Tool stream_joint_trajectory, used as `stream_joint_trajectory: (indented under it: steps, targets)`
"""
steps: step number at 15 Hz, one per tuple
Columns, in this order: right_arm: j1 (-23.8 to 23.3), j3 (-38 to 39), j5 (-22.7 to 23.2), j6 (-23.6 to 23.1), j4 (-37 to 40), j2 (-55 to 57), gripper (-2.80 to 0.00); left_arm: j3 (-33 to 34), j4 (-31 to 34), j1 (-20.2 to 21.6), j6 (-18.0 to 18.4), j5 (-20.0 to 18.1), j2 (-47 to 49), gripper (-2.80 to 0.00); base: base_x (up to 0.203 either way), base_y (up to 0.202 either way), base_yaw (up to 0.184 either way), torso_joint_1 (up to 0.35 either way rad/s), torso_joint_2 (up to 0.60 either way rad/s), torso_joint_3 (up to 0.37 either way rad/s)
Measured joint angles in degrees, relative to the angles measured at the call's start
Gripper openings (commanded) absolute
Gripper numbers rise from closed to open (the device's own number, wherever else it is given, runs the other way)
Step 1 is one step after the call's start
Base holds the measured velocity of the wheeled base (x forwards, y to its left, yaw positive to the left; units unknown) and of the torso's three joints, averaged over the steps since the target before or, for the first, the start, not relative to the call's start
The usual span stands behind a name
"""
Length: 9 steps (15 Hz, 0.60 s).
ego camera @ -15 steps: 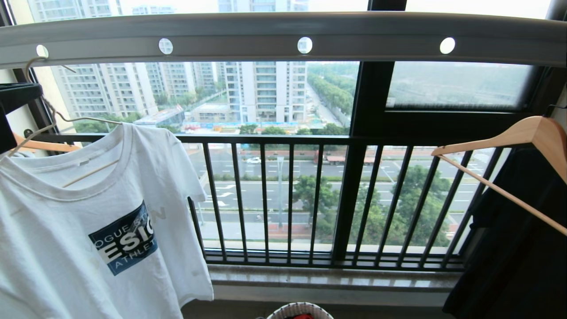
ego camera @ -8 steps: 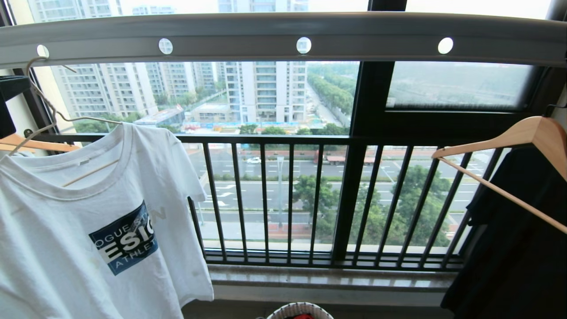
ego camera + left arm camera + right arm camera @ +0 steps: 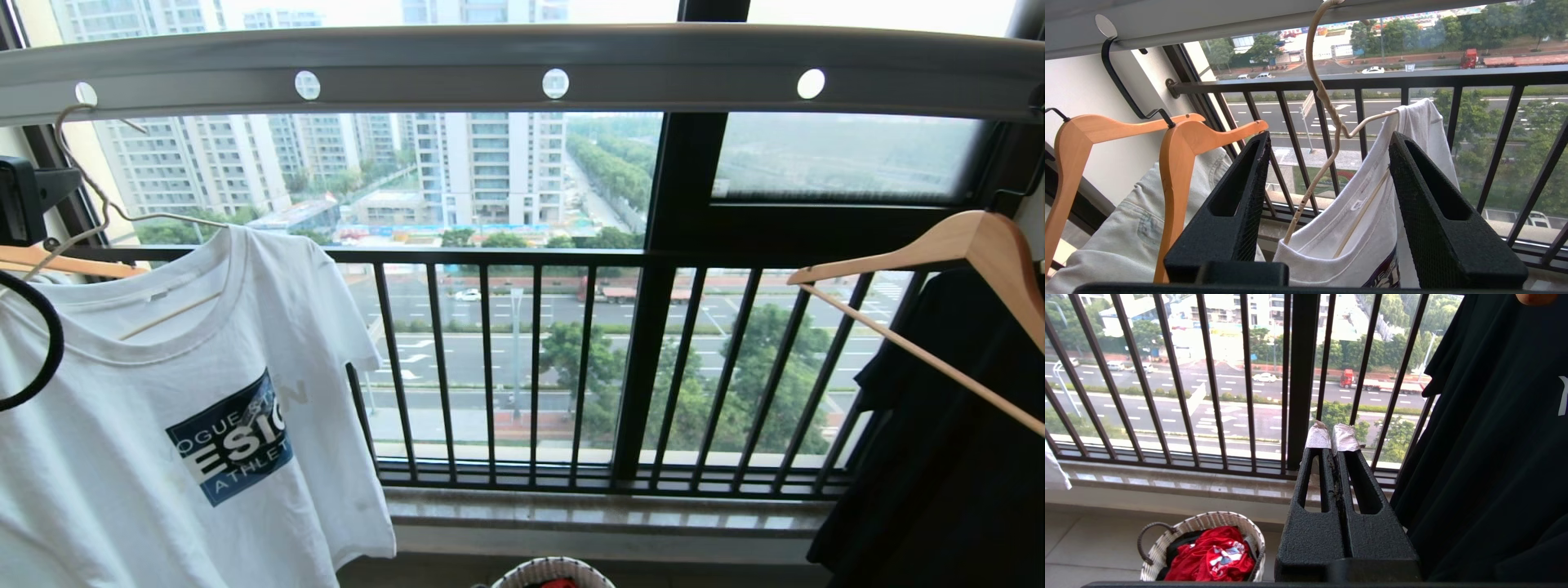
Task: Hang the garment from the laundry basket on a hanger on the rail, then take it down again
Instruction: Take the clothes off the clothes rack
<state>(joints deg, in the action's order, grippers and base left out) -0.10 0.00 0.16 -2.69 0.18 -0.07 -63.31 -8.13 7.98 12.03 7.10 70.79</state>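
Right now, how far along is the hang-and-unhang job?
Done: T-shirt sits on the wire hanger, hooked on the rail. In hand: left gripper is open, fingers either side of the hanger neck, touching nothing. Right gripper is shut, idle above the basket. Left: taking the shirt down.

the head camera faces the window railing (image 3: 506,367) from just under the rail (image 3: 522,65). the left wrist camera sits close behind the hanger (image 3: 1327,114), the right one low, near the laundry basket (image 3: 1208,526). all three share the railing.
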Motion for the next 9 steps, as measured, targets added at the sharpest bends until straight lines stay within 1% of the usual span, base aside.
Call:
stream_joint_trajectory:
  steps: [1,2,4,6,7,9]
  targets:
    - [0.0,0.0,0.0,0.0,0.0,0.0,-2.80,-0.3,-0.1,1.2,-0.2,-0.9,0.8,0.00,0.000,0.000,0.000,0.000,0.00,0.000]
    - [0.0,0.0,0.0,0.0,0.0,0.0,-2.80,-0.4,-0.1,2.4,-0.4,-3.1,1.6,0.00,0.000,0.000,0.000,0.000,0.00,0.000]
    - [0.0,0.0,0.0,0.0,0.0,0.0,-2.80,-1.1,0.2,5.8,-0.6,-9.3,3.9,0.00,0.000,0.000,0.000,0.000,0.00,0.000]
    - [0.0,0.0,0.0,0.0,0.0,0.0,-2.80,-2.5,0.4,9.9,-0.6,-13.3,6.7,0.00,0.000,0.000,0.000,0.000,0.00,0.000]
    - [0.0,0.0,0.0,0.0,0.0,0.0,-2.80,-3.3,1.0,11.9,-0.6,-15.8,8.1,0.00,0.000,0.000,0.000,0.000,0.00,0.000]
    - [0.0,0.0,0.0,0.0,0.0,0.0,-2.80,-5.1,4.2,15.3,-0.6,-22.8,10.3,0.00,0.000,0.000,0.000,0.000,0.00,0.000]
